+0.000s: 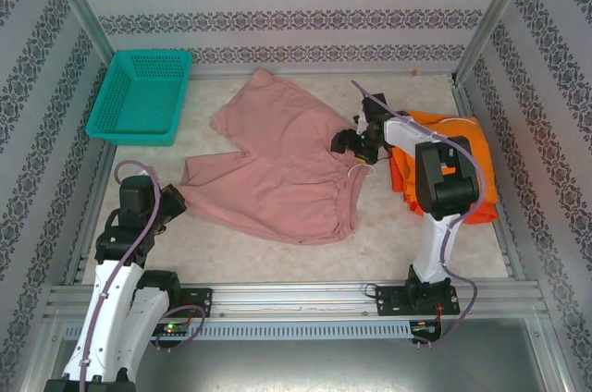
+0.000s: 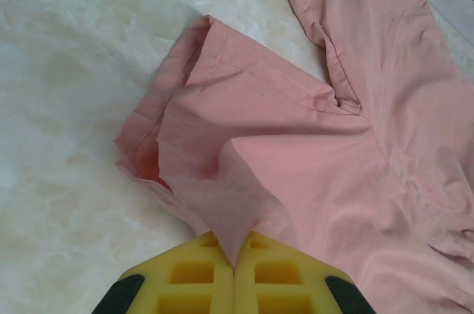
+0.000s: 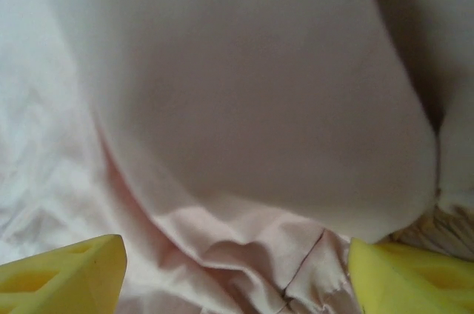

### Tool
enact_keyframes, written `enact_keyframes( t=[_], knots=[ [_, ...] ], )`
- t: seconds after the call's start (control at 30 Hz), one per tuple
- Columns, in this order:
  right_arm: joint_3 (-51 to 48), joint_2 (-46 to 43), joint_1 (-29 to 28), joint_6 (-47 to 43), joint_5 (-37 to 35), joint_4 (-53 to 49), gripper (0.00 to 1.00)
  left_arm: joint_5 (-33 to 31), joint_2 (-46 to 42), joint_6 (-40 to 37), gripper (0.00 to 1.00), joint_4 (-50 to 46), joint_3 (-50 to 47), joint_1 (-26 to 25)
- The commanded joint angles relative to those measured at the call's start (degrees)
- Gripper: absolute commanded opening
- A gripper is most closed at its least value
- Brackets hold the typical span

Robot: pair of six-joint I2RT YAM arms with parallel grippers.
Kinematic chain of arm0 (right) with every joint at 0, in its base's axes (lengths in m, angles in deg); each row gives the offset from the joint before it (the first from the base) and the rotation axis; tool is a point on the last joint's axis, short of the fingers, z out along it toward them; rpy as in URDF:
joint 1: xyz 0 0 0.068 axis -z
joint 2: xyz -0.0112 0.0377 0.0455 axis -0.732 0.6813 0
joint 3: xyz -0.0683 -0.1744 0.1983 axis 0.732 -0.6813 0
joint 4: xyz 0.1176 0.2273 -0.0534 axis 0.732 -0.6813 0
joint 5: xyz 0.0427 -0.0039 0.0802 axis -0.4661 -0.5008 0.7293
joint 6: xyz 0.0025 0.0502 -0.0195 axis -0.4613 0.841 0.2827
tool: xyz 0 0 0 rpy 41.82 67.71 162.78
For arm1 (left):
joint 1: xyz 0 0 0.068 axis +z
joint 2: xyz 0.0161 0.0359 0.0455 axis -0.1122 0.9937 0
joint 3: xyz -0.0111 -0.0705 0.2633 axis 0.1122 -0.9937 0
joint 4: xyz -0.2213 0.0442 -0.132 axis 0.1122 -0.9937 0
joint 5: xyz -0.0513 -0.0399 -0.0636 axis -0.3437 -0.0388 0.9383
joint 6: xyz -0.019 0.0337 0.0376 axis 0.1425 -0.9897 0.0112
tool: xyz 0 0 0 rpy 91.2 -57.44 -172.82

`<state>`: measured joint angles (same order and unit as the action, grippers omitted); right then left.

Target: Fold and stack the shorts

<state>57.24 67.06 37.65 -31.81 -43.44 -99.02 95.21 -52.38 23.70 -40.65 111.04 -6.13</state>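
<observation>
Pink shorts (image 1: 277, 170): spread out in the middle of the bench (image 1: 398, 244), not yet folded.
Orange shorts (image 1: 474, 147): heaped at the right edge; fold unclear.
Left gripper (image 2: 234, 258): pressed together, pinching a pink leg hem.
Right gripper (image 1: 356, 144): spread over the waistband.
Remaining: folding, stacking.

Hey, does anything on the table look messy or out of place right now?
The pink shorts lie askew and wrinkled in the middle, with one leg hem drawn up into a ridge where the left fingers pinch it. The orange shorts on the right look unevenly piled. Nothing seems torn or spilled.
</observation>
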Motion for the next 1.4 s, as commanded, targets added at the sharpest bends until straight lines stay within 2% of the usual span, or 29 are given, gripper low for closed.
enact_keyframes(
  t=[0.0,0.13,0.27,0.37,0.5,0.67,0.83,1.03,1.27,1.37],
  knots=[
    [5.94,3.79,1.36,-1.15,-0.95,-2.29,0.79,0.40,-0.27,0.86,0.00,1.79,-0.42,-0.69],
    [6.72,0.80,1.01,-2.32,1.39,-0.70,0.79,0.88,0.14,1.49,0.00,2.60,-0.44,-0.67],
    [2.27,-10.50,-1.67,-9.82,-1.01,-0.36,0.80,1.01,0.99,1.76,0.00,3.54,-0.68,-0.67],
    [-3.87,-21.19,-4.85,-19.05,-3.04,-0.43,0.84,1.03,1.76,1.63,0.00,3.94,-0.79,-0.76],
    [-11.31,-33.10,-11.53,-36.86,-7.35,-4.74,0.86,0.86,2.25,1.45,0.00,4.28,-0.71,-0.83],
    [-18.80,-41.17,-19.94,-55.76,-17.98,-14.78,0.83,0.75,2.19,1.06,0.00,4.22,-0.35,-0.87],
    [-25.68,-44.91,-26.80,-63.72,-27.06,-19.73,0.76,0.59,2.10,1.03,0.00,4.40,-0.42,-0.85],
    [-35.83,-47.39,-33.43,-70.75,-33.20,-10.65,0.73,1.01,2.41,1.39,0.00,5.41,-0.68,-0.89],
    [-41.93,-43.27,-34.89,-75.79,-40.86,-1.15,0.71,1.02,2.54,1.34,0.00,5.49,-0.54,-0.92],
    [-42.89,-42.25,-34.93,-76.07,-41.39,1.40,0.68,1.40,2.54,1.67,0.00,5.81,-0.60,-0.85]
  ],
)
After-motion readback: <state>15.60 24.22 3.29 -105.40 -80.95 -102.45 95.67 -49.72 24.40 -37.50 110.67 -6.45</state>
